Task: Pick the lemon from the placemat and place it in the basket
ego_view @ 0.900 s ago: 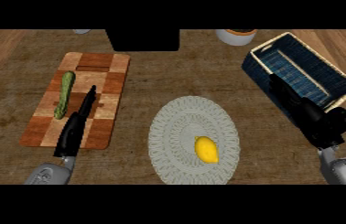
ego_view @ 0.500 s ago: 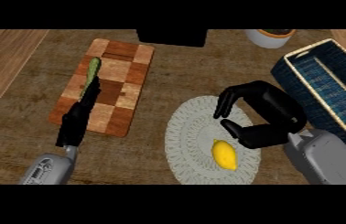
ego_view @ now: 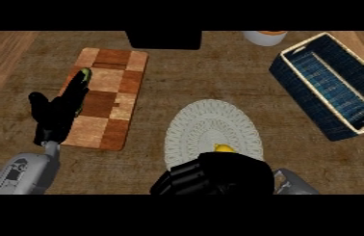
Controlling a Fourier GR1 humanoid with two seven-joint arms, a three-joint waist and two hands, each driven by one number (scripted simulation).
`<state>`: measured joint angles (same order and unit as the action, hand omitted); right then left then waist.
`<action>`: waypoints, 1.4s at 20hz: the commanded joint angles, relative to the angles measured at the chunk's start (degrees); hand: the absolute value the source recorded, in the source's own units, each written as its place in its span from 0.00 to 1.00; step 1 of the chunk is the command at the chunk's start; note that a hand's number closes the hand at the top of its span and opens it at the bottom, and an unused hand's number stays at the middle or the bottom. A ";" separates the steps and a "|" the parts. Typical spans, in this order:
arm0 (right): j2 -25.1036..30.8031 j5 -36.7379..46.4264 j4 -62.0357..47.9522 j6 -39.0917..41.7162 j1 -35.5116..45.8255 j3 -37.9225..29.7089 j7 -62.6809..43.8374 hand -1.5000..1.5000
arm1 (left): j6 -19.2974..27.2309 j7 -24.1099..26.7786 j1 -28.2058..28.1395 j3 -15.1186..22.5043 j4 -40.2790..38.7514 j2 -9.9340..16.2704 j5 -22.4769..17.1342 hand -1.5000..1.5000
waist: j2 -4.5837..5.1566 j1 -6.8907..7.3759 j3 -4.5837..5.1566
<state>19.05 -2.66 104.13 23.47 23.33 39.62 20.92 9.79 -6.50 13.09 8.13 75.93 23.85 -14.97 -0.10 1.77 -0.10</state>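
Right hand (ego_view: 217,175) sits over the lower placemat (ego_view: 213,126), fingers stretched out to the left past the lemon (ego_view: 225,148); we see only its yellow top. Basket (ego_view: 323,83) well apart, upper right. Left hand (ego_view: 57,112) at the left edge of the cutting board (ego_view: 107,100).

The light is dim and even, with no clear source and no glare anywhere on the wooden counter (ego_view: 213,81). Shadows are faint: only a soft darkening shows along the near wall of the basket (ego_view: 313,105) and beside the chequered cutting board (ego_view: 107,100). The pale placemat (ego_view: 210,126) is the brightest area. The black right hand (ego_view: 213,177) and left hand (ego_view: 57,114) read as nearly featureless dark shapes, their surface detail lost. Edges look soft throughout.
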 commanded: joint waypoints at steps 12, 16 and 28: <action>8.65 13.07 9.83 8.46 24.08 -9.05 -38.23 0.00 | -2.47 -2.47 -0.61 -3.86 0.25 2.80 -1.62 0.50 | -0.59 -2.04 0.27; 6.74 3.73 2.88 18.51 34.59 -12.93 -47.02 0.00 | -3.70 -4.62 -0.16 -4.61 1.85 3.87 -2.35 0.50 | -0.41 -1.15 0.27; 17.29 -12.01 -8.46 40.22 32.75 -23.24 -37.72 0.00 | -3.41 -6.68 -2.06 -5.44 6.21 1.92 -1.62 0.50 | 0.00 -1.21 0.08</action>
<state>33.40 -11.02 99.65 56.80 56.53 20.88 -19.83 6.70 -10.60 12.25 3.14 78.35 25.31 -15.98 -0.13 0.18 0.05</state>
